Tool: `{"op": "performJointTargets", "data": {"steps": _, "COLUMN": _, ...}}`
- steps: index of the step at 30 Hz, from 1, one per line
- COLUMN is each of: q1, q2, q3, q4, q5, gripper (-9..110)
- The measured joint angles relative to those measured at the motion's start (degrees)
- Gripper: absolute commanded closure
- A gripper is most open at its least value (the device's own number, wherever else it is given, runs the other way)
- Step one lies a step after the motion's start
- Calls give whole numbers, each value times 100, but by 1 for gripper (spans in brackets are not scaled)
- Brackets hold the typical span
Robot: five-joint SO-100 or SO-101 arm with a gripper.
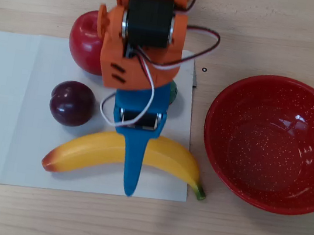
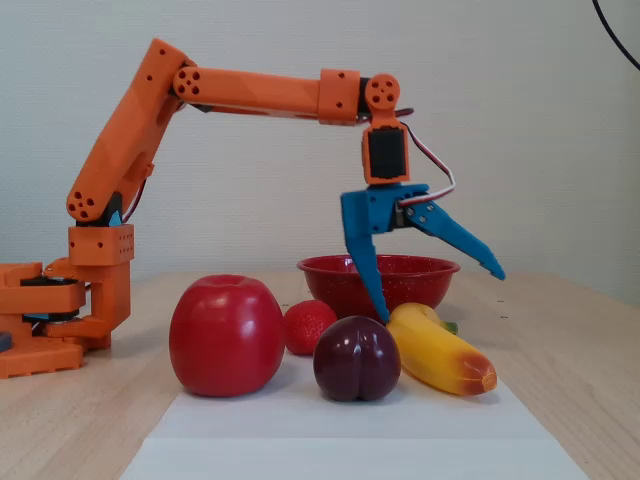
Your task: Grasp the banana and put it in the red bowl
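Surface: pale wooden table [image 1: 276, 29], with a white paper sheet [image 1: 5, 106] spread over its left part in the overhead view. Backdrop in the fixed view: plain off-white wall [image 2: 540, 120].

Items on the sheet: banana [image 1: 87, 151], lying lengthwise, orange-red end to the left, green stem tip at the sheet's right edge in the overhead view; dark purple plum [image 1: 71, 103] just above its left half; red apple [image 1: 85, 40] at the sheet's top edge; strawberry [image 2: 309, 326], mostly hidden under the arm from above.

Off the sheet: red bowl [image 1: 277, 144], speckled, empty, on bare wood to the right of the banana's stem tip, near but apart.

Gripper [image 2: 437, 296]: blue, fingers spread wide. In the fixed view one finger points down, its tip close to the banana's far end; the other angles out and up, clear of the fruit. From above, a blue finger crosses the banana's middle. Contact cannot be told.

Arm [image 2: 250, 88]: orange, base at left in the fixed view, upper link raised, forearm reaching level, wrist pointing down.
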Motion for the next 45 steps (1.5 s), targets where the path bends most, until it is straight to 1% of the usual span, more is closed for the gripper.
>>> {"op": "performJointTargets", "data": {"steps": 9, "q1": -9, "q2": -686, "q3": -396, "q4": 70, "q5": 0, "gripper": 42}}
{"op": "performJointTargets", "data": {"steps": 16, "q1": -9, "q2": -817, "q3": -413, "q4": 62, "q5": 0, "gripper": 43}}
{"op": "performJointTargets", "data": {"steps": 25, "q1": 0, "q2": -1002, "q3": -483, "q4": 44, "q5": -9, "gripper": 50}}
{"op": "performJointTargets", "data": {"steps": 31, "q1": 0, "q2": -1002, "q3": -483, "q4": 44, "q5": -9, "gripper": 62}}
{"op": "performJointTargets", "data": {"steps": 35, "q1": 0, "q2": -1002, "q3": -483, "q4": 44, "q5": -9, "gripper": 66}}
{"op": "performJointTargets", "data": {"steps": 38, "q1": 0, "q2": -1002, "q3": -483, "q4": 44, "q5": -9, "gripper": 72}}
{"op": "performJointTargets", "data": {"steps": 45, "q1": 0, "q2": -993, "q3": -483, "q4": 132, "q5": -26, "gripper": 93}}
